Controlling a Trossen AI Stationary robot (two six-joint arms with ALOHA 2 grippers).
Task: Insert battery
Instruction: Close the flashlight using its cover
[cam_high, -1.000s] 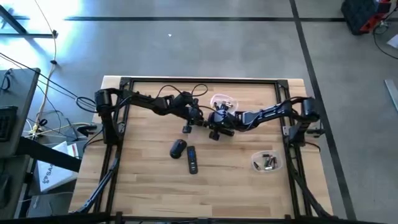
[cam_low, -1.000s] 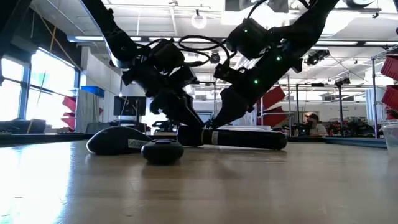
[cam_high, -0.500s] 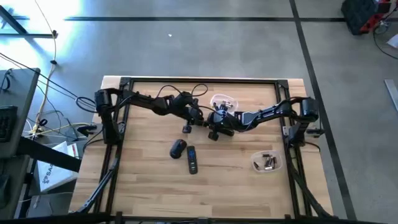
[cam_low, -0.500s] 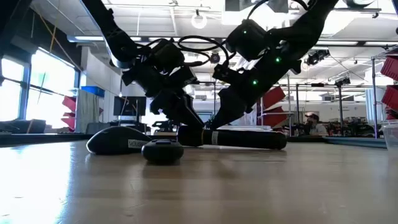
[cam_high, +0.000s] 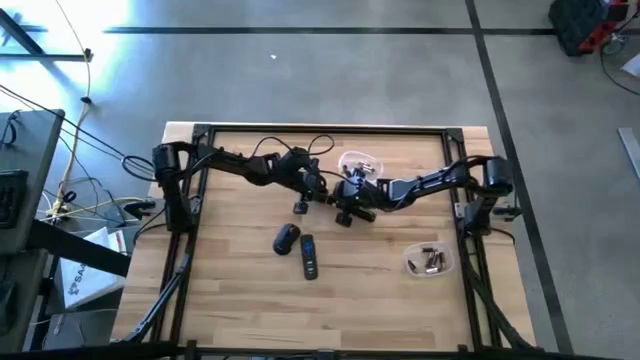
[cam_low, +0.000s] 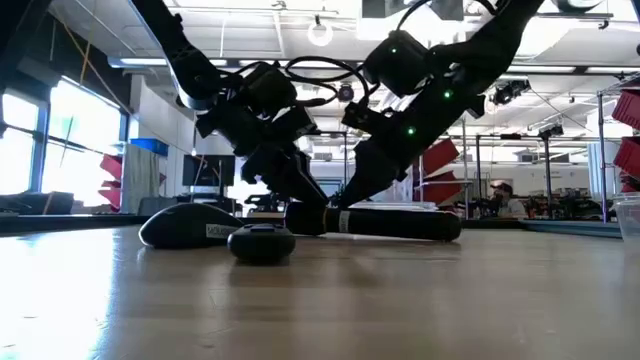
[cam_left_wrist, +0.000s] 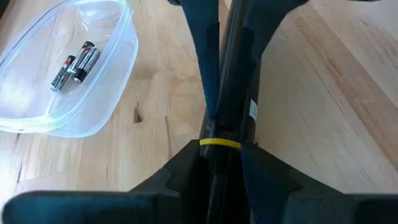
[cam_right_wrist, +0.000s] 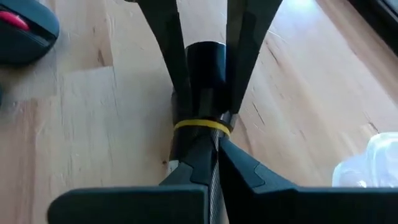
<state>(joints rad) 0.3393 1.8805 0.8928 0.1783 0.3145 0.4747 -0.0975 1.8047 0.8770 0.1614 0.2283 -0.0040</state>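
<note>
The left gripper (cam_left_wrist: 219, 163) and right gripper (cam_right_wrist: 208, 152) both clamp 1 black cylinder (cam_right_wrist: 205, 68) between their jaws from opposite ends, likely steadying it for battery insertion.

Daylight is entering through tall windows (cam_low: 60, 140). Ceiling lamps (cam_low: 320, 30) are shining overhead. A grey concrete floor (cam_high: 300, 80) with dark tape lines (cam_high: 300, 30) is surrounding the wooden table (cam_high: 230, 290). Red bins (cam_low: 625, 110) are standing on shelving
</note>
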